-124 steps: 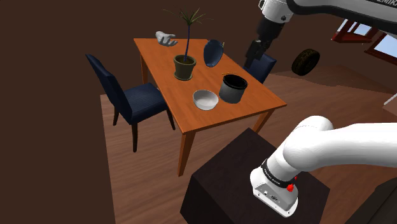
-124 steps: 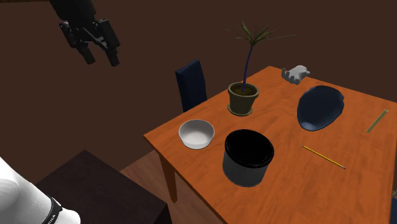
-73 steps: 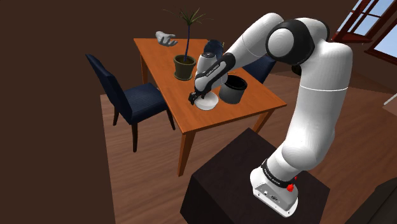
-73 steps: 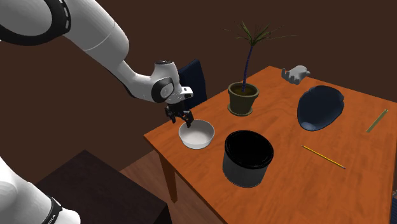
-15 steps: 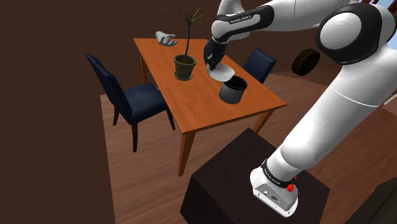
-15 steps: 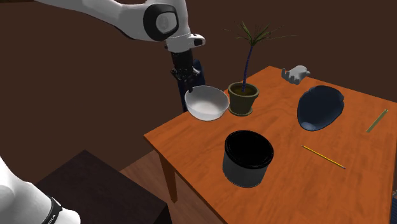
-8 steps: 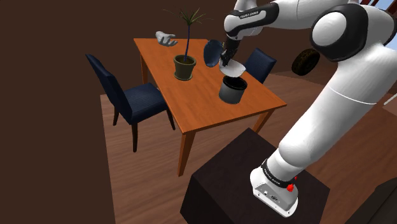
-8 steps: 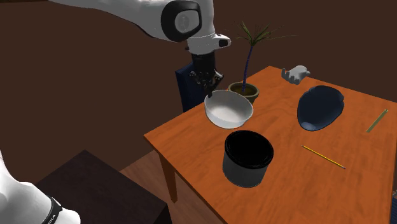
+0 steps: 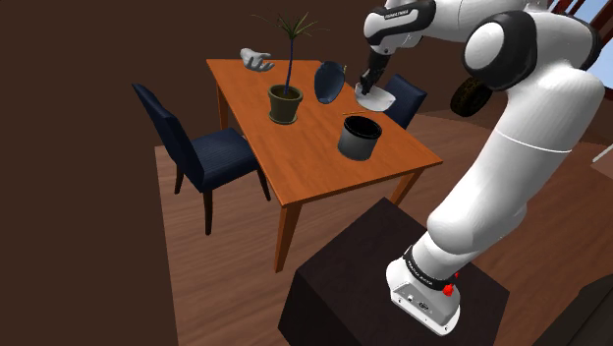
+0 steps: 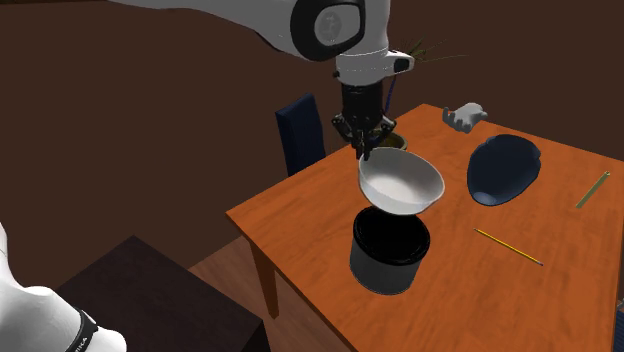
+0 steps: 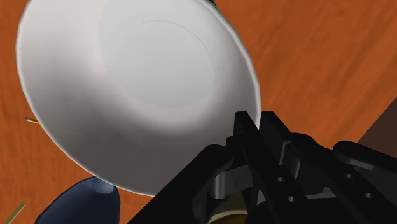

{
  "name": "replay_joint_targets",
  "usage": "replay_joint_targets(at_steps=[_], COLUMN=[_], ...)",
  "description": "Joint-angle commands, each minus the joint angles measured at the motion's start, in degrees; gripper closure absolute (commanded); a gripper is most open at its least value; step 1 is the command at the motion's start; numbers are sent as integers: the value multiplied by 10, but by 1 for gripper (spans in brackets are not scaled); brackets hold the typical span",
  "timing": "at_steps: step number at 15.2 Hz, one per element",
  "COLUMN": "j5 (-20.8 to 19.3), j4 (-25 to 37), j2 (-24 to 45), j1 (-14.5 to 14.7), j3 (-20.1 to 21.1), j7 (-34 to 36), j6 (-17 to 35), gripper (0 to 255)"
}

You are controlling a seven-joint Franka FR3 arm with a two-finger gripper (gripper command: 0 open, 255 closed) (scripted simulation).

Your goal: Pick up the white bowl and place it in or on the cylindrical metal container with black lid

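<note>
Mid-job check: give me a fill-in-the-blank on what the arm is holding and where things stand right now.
The gripper holds a white ____ by its rim. It hangs in the air ____ the dark container. The container stands on a wooden ____. A thin yellow ____ lies beside the container.
Missing words: bowl; above; table; pencil.

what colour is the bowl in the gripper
Plain white: the bowl shows best in the wrist view.
</note>
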Motion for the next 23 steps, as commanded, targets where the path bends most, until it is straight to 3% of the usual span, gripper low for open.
replay_joint_targets(at_steps=[1, 23], j5=[6, 27], j4=[8, -84], j2=[9, 69], j1=[-8, -14], j3=[-4, 3], j7=[-15, -25], j6=[1, 150], gripper=[255, 255])
